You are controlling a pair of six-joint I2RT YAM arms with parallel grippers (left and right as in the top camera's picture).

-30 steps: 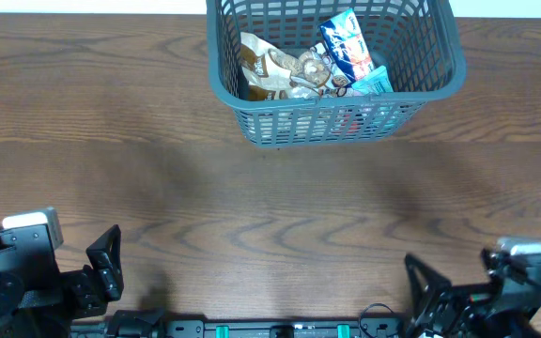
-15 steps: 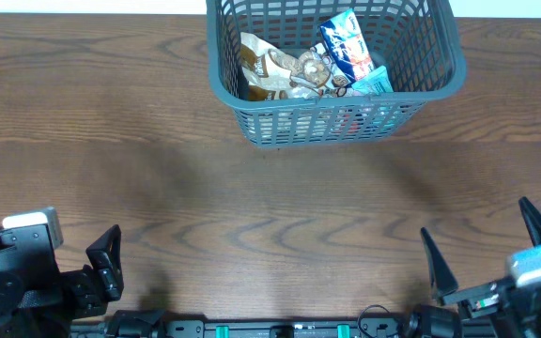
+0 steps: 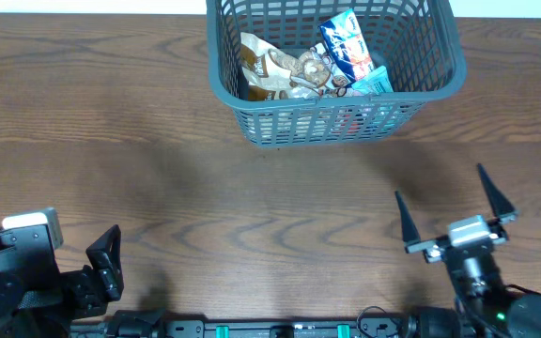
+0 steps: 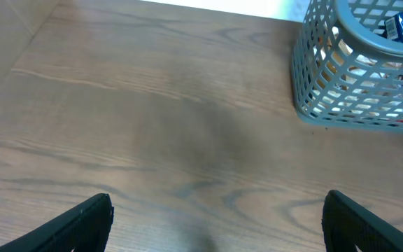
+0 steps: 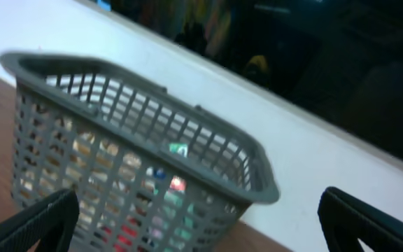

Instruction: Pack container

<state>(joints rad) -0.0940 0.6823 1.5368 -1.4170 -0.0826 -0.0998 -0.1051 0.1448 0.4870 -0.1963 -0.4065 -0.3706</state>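
The dark grey lattice container [image 3: 440, 42] stands at the far middle of the table, holding several snack packets: brown ones [image 3: 275, 68] at left, a blue one [image 3: 347, 45] and a teal one [image 3: 372, 83] at right. It also shows in the left wrist view [image 4: 341, 21] and the right wrist view [image 5: 138, 91]. My left gripper [image 3: 106, 263] is open and empty at the near left edge [image 4: 215, 220]. My right gripper [image 3: 449, 208] is open and empty at the near right, raised and pointing toward the container [image 5: 198, 220].
The wooden table [image 3: 158, 169] runs between the grippers and the container. A white wall [image 5: 327, 161] rises behind the container, with dark space above it. A black rail with teal clips [image 3: 280, 330] lies along the near edge.
My right gripper has swung forward from the near right edge, fingers spread and now pointing toward the container. The left arm and the container have not moved.
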